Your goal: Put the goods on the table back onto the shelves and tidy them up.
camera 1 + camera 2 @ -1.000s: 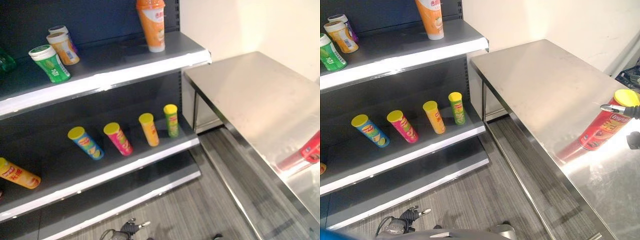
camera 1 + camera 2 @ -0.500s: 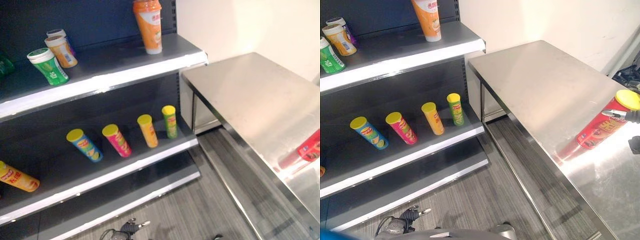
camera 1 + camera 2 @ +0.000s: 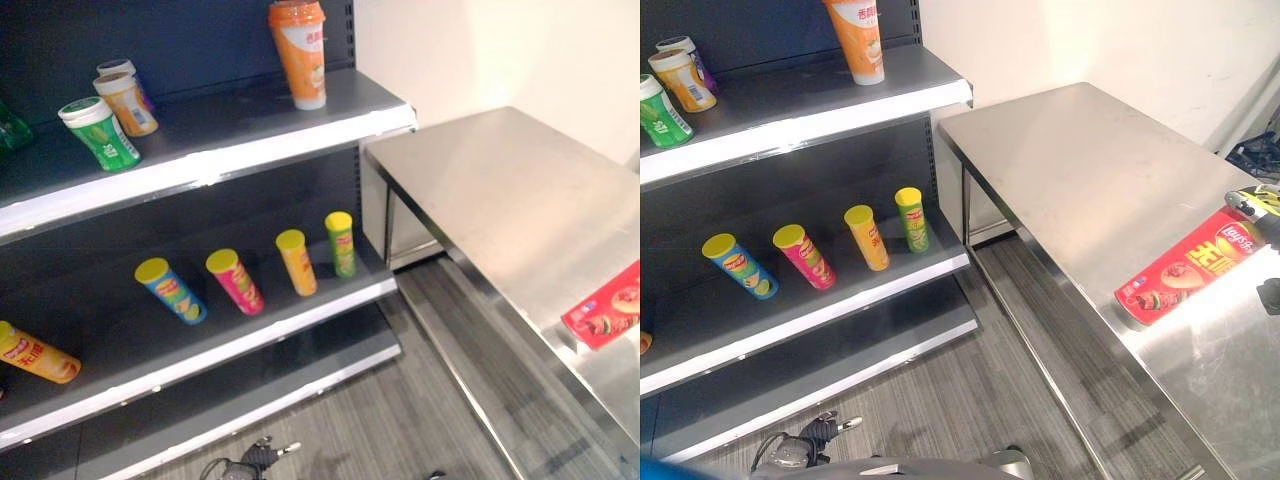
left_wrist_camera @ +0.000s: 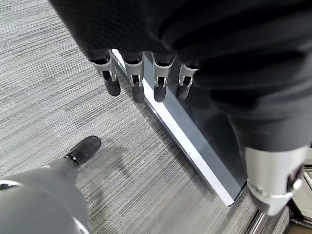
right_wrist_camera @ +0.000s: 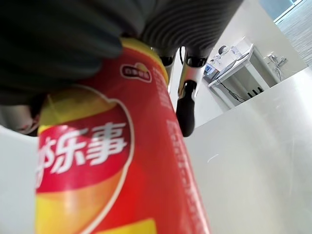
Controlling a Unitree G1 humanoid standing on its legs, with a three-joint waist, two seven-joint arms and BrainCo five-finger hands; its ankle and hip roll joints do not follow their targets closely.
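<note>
Gripping one red can [image 3: 1185,268], right hand [image 3: 1250,203]; left hand [image 4: 146,78] relaxed, at least five cans [image 3: 830,250] shelved

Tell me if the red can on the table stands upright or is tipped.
Tipped: the red can leans steeply over the table.

A red crisp can [image 3: 1188,266] with a yellow lid was tilted steeply above the steel table [image 3: 1090,170], its base end pointing toward the table's front edge and its lid end raised at the far right. On the shelves [image 3: 200,160], at least five slim yellow-lidded cans stood upright in a row on the middle level: orange, blue [image 3: 170,289], pink [image 3: 235,281], orange [image 3: 296,261] and green [image 3: 341,242]. A tall orange cup [image 3: 301,52] stood upright on the top level.
</note>
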